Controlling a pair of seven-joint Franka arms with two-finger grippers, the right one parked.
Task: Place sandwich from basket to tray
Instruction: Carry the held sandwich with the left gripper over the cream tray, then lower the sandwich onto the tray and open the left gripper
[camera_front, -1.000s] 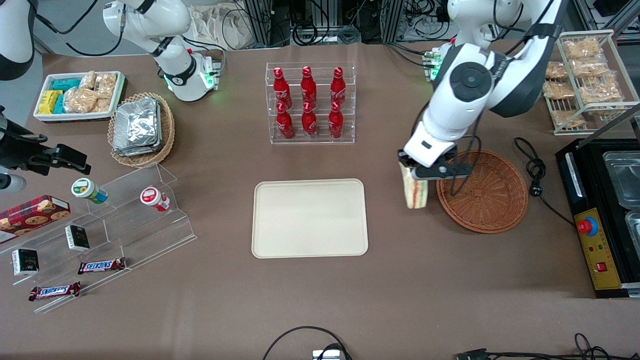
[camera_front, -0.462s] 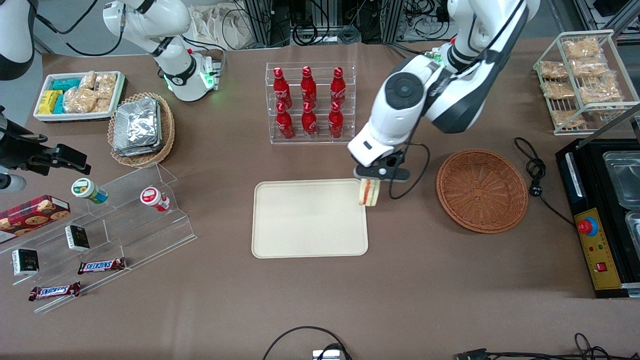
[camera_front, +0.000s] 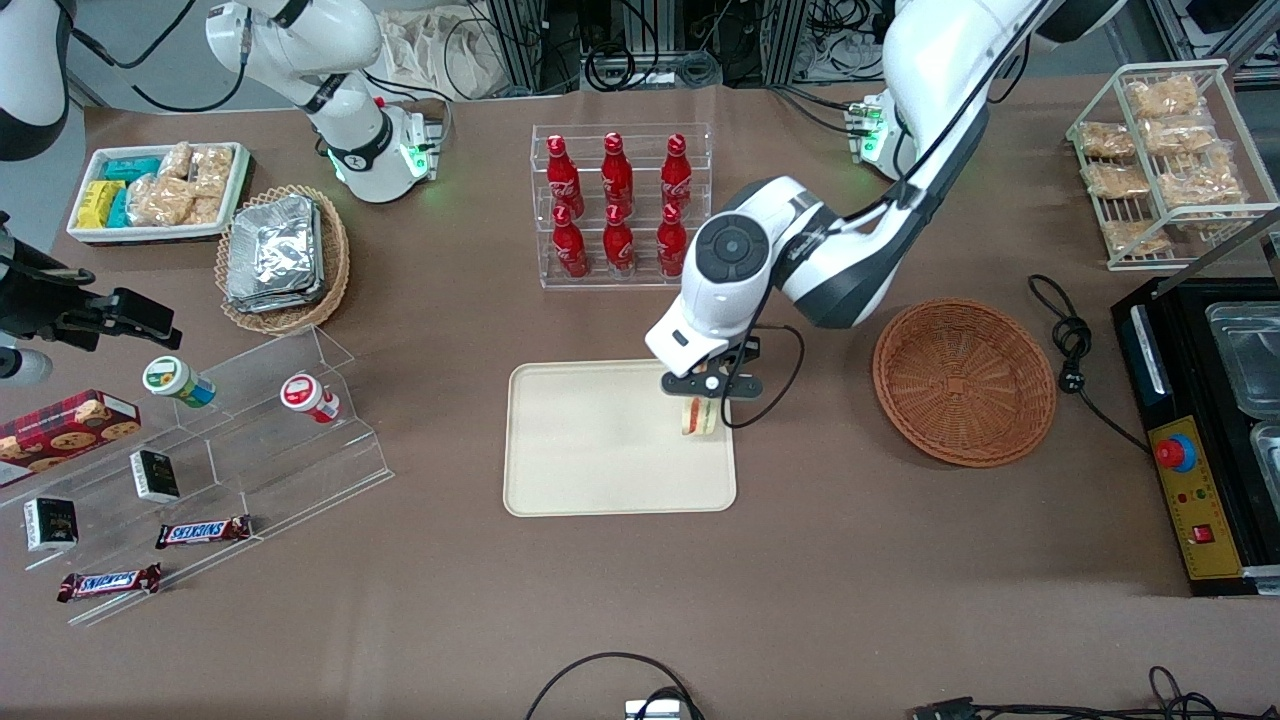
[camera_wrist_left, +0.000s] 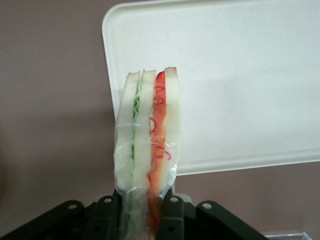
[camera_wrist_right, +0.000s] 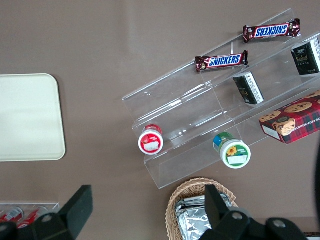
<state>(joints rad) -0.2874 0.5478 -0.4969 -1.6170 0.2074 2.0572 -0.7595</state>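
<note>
The wrapped sandwich (camera_front: 699, 417) (camera_wrist_left: 145, 150), white bread with red, orange and green layers, hangs cut edge down over the tray, just inside its edge nearest the basket. My left gripper (camera_front: 705, 385) (camera_wrist_left: 145, 212) is shut on it, its black fingers (camera_wrist_left: 172, 215) pressing both bread faces. The cream tray (camera_wrist_left: 240, 75) (camera_wrist_right: 27, 117) lies flat in the table's middle. The reddish-brown wicker basket (camera_front: 964, 381) sits beside the tray toward the working arm's end, with nothing in it.
A clear rack of red bottles (camera_front: 618, 205) stands farther from the front camera than the tray, close to my arm's elbow. A black appliance (camera_front: 1200, 430) and a wire rack of snacks (camera_front: 1165, 150) sit at the working arm's end. Acrylic shelves (camera_front: 200, 450) lie toward the parked arm.
My left gripper carried the sandwich from beside the basket sideways to above the tray and came down lower. The basket and tray have not moved.
</note>
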